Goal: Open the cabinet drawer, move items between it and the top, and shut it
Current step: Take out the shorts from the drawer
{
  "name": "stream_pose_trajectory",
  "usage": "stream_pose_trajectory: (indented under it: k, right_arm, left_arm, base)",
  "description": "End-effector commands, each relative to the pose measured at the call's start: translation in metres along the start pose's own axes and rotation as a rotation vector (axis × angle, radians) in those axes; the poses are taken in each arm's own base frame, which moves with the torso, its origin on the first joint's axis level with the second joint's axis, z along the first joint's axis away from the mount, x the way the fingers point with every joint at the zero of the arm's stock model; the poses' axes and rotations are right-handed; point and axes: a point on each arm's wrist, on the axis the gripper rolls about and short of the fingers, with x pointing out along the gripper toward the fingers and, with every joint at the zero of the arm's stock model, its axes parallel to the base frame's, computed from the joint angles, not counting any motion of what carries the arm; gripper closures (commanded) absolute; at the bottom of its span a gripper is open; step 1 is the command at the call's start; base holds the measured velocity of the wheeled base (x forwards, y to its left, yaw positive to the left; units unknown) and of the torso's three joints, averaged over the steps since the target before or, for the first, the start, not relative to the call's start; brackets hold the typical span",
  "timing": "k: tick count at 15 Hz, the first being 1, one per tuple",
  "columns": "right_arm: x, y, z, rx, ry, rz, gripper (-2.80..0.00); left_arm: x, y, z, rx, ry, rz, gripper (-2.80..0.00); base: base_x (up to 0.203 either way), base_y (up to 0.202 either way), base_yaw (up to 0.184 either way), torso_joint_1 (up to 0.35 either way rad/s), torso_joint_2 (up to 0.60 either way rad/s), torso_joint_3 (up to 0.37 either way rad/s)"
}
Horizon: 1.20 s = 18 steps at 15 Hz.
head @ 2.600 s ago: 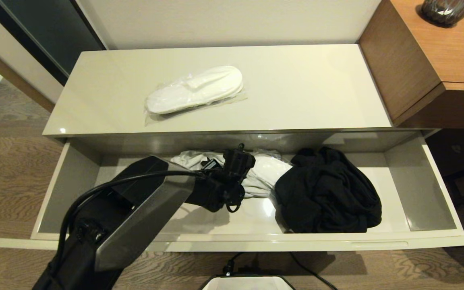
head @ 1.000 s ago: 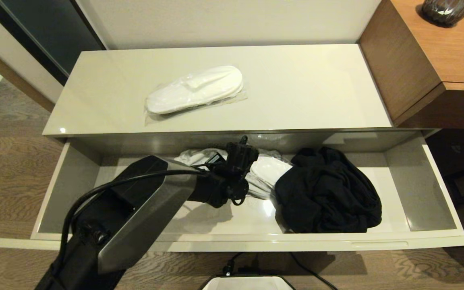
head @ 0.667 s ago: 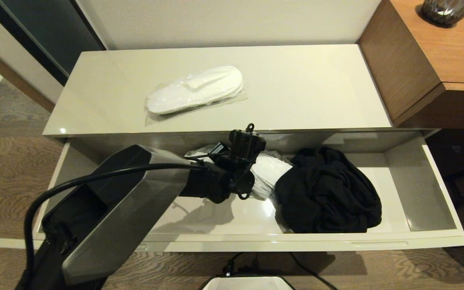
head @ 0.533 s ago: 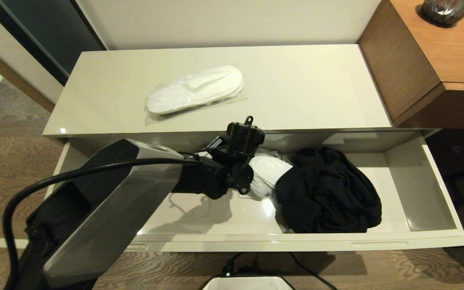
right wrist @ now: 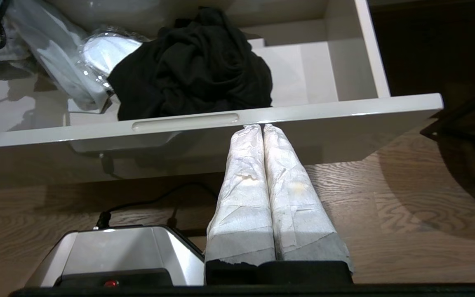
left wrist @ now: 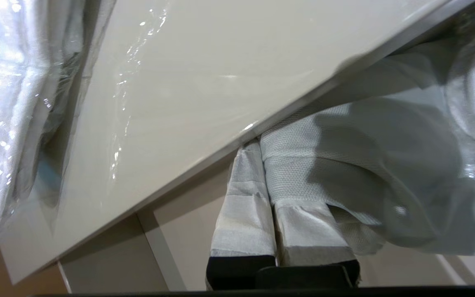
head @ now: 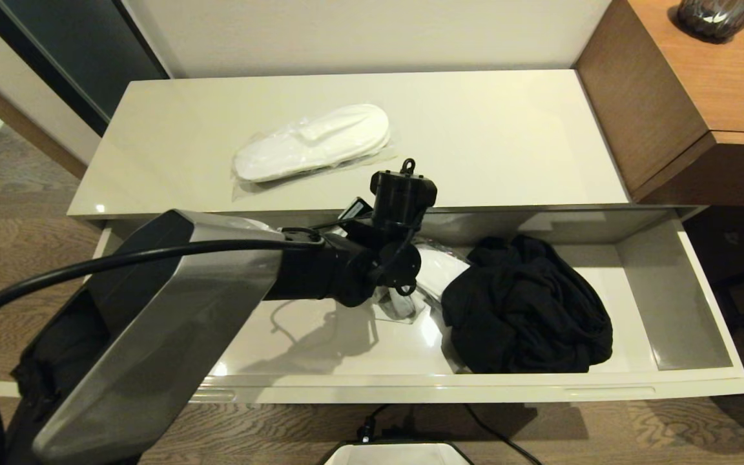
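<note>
Left gripper (left wrist: pixel 262 152), fingers pressed together on the light grey garment (left wrist: pixel 365 165), holds it lifted at the cabinet top's (head: pixel 507 129) front edge, above the open drawer (head: pixel 669 310). The black garment (head: pixel 527 316) and one wrapped slipper pair (right wrist: pixel 97 53) lie in the drawer; another pair (head: pixel 314 142) rests on the top. Right gripper (right wrist: pixel 262 128), fingers together and empty, hangs below the drawer front.

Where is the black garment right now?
In the head view, the black garment lies bunched in the open drawer, right of centre, beside the wrapped slippers.

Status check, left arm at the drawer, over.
Left gripper jaws shut on light grey mesh garment, held over open glossy beige drawer. Right gripper shut, parked below drawer front. Clear-wrapped white slippers hang alongside garment.
</note>
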Motion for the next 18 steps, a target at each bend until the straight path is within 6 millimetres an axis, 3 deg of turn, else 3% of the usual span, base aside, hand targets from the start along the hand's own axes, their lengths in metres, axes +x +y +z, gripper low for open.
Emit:
stream_pose_trajectory:
  k: [1, 3, 6, 11, 14, 18]
  right_arm:
    - [0.000, 0.000, 0.000, 0.001, 0.001, 0.001, 0.00]
    - [0.000, 0.000, 0.000, 0.001, 0.000, 0.001, 0.00]
    - [0.000, 0.000, 0.000, 0.000, 0.001, 0.001, 0.00]
    - [0.000, 0.000, 0.000, 0.000, 0.001, 0.001, 0.00]
    - [0.000, 0.000, 0.000, 0.000, 0.001, 0.001, 0.00]
    - [0.000, 0.000, 0.000, 0.001, -0.002, 0.004, 0.00]
  left_arm:
    - [-0.019, 0.016, 0.020, -0.064, -0.047, 0.027, 0.00]
    - [-0.030, 0.029, 0.028, -0.089, -0.063, 0.037, 0.00]
    - [-0.038, 0.039, 0.025, -0.075, -0.064, 0.016, 0.00]
    - [-0.037, 0.034, 0.020, -0.055, -0.089, -0.041, 0.00]
    - [-0.034, 0.054, 0.044, -0.131, -0.134, 0.011, 0.00]
    - [-0.031, 0.064, 0.045, -0.143, -0.134, 0.029, 0.00]
  base:
    - [0.000, 0.000, 0.000, 0.000, 0.00, 0.000]
    - [0.000, 0.000, 0.000, 0.000, 0.00, 0.000]
    - [0.000, 0.000, 0.000, 0.000, 0.00, 0.000]
    - [0.000, 0.000, 0.000, 0.000, 0.00, 0.000]
    - [0.000, 0.000, 0.000, 0.000, 0.00, 0.000]
    - [0.000, 0.000, 0.000, 0.000, 0.00, 0.000]
